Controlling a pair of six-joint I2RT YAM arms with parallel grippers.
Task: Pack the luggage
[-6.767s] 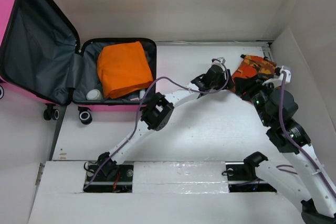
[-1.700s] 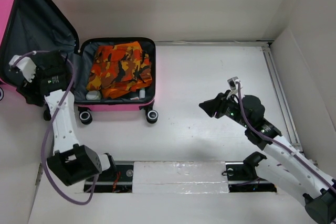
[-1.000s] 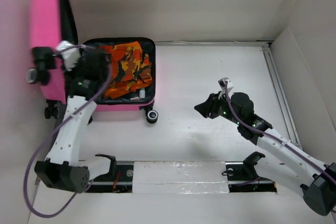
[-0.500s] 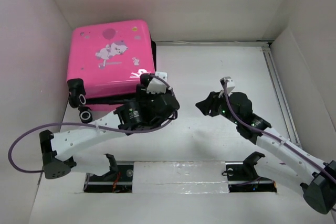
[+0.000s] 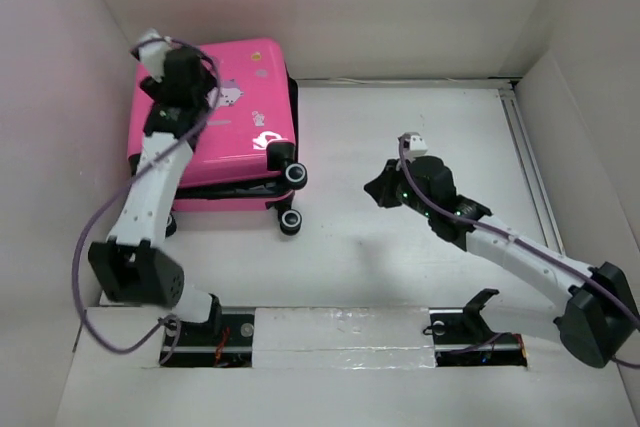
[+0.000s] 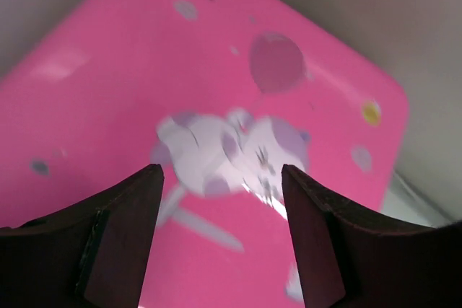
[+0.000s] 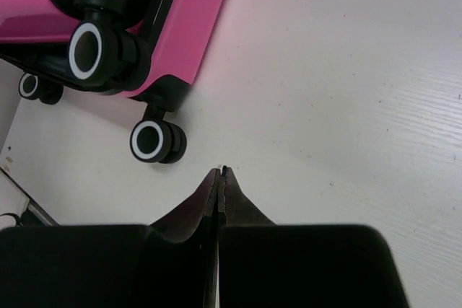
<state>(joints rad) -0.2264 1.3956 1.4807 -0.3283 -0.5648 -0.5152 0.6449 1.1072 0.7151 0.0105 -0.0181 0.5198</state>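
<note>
White table (image 5: 420, 277), white walls (image 5: 400, 7) close round. Luggage (image 5: 235, 132) pink, lid down, cartoon print up. Left claw (image 6: 220, 174) open over it; right claw (image 7: 219, 171) shut.

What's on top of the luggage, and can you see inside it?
Only the left gripper, jaws open, above the luggage and its printed pink shell; whether it touches is unclear. The luggage lies closed, so anything inside is hidden.
</note>
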